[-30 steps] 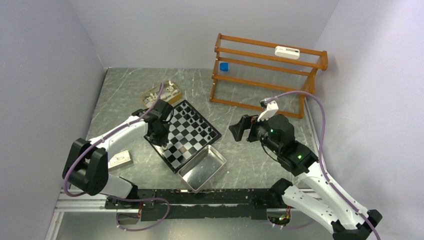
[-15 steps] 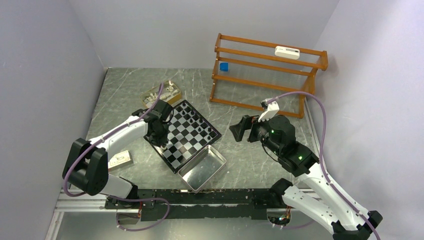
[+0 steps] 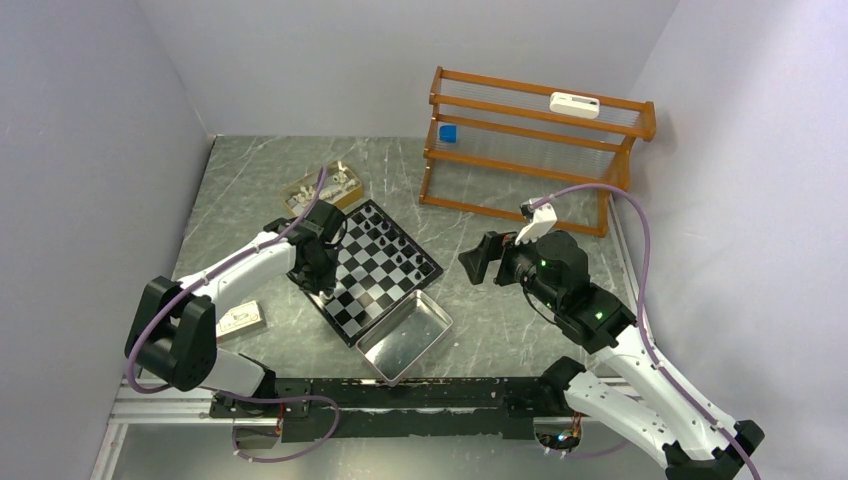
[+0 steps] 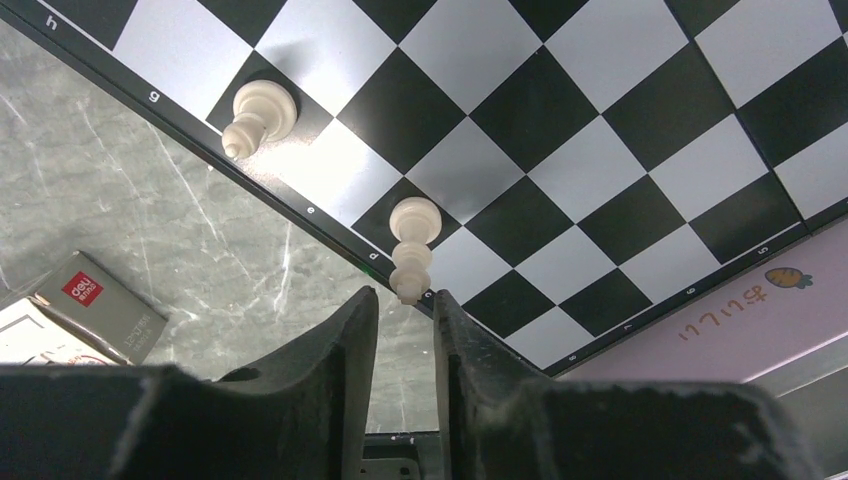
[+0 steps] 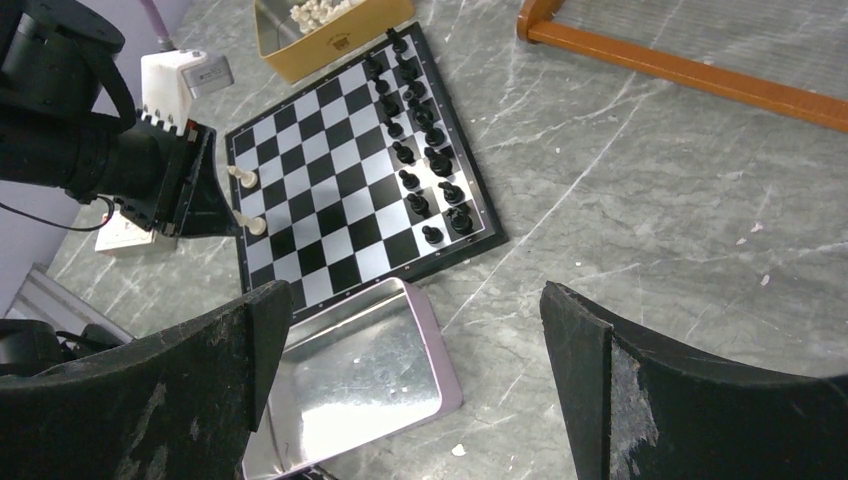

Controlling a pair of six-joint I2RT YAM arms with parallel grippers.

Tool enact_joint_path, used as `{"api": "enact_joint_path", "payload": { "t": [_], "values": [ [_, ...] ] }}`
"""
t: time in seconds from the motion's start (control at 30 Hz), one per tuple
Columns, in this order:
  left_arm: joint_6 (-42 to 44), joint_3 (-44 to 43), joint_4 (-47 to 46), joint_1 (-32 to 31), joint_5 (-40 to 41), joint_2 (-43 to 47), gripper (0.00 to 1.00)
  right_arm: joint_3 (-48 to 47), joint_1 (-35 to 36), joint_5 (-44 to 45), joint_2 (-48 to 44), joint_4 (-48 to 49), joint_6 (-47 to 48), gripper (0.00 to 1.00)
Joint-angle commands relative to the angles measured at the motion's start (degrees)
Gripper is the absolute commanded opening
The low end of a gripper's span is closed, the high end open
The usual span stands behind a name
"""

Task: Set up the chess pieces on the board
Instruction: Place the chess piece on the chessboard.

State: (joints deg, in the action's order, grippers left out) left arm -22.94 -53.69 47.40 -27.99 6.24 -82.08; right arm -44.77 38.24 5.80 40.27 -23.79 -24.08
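The checkered board (image 3: 372,283) lies at mid table and fills the left wrist view (image 4: 560,110). Several black pieces (image 3: 398,250) stand in two rows along its right side (image 5: 420,160). Two white pieces stand at its left edge: one (image 4: 412,250) just beyond my left fingertips, another (image 4: 255,112) farther along; both show in the right wrist view (image 5: 255,225). My left gripper (image 3: 322,290) (image 4: 405,300) hovers at that edge, jaws a narrow gap apart and holding nothing. My right gripper (image 3: 478,258) (image 5: 415,300) is wide open and empty, above the table right of the board.
A gold box (image 3: 322,188) with more white pieces sits behind the board. A shiny metal tray (image 3: 405,335) lies against the board's near corner. A wooden rack (image 3: 530,150) stands at the back right. A small box (image 3: 238,320) lies at the near left.
My left gripper has drawn slightly back from the white piece at the board's edge. The right arm has not moved.
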Motion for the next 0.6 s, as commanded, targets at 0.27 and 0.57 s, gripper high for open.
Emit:
{"api": "enact_joint_path", "payload": {
  "t": [0.27,0.57],
  "values": [
    [0.3,-3.3,-2.1,-0.6,1.8,-0.7,0.36,0.0,0.2,1.0,-1.0,0.6,0.8,1.00],
    [0.0,-3.0,-1.6,-0.6,2.5,-1.5,0.30,0.0,0.2,1.3,-1.3,0.3,0.8,1.00]
  ]
}}
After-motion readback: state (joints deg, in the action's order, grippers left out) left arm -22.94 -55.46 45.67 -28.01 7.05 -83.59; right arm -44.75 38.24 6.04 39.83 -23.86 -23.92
